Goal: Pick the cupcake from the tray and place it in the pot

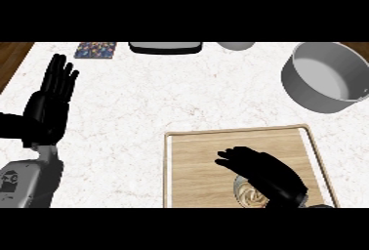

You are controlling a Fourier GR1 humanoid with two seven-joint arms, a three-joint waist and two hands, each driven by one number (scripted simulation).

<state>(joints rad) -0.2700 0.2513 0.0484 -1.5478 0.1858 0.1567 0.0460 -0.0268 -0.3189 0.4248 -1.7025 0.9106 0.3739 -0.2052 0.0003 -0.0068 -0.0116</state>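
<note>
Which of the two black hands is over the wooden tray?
The right hand, above the tray; the left hand rests open at the counter's left edge.

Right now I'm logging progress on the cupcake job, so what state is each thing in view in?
cupcake: on the tray, mostly hidden under the right hand, not lifted.
tray: flat on the counter.
pot: upright, open, nothing visible inside.
right hand: over the cupcake, fingers relaxed, not closed on it.
left hand: resting open at the left edge, fingers up.
</note>
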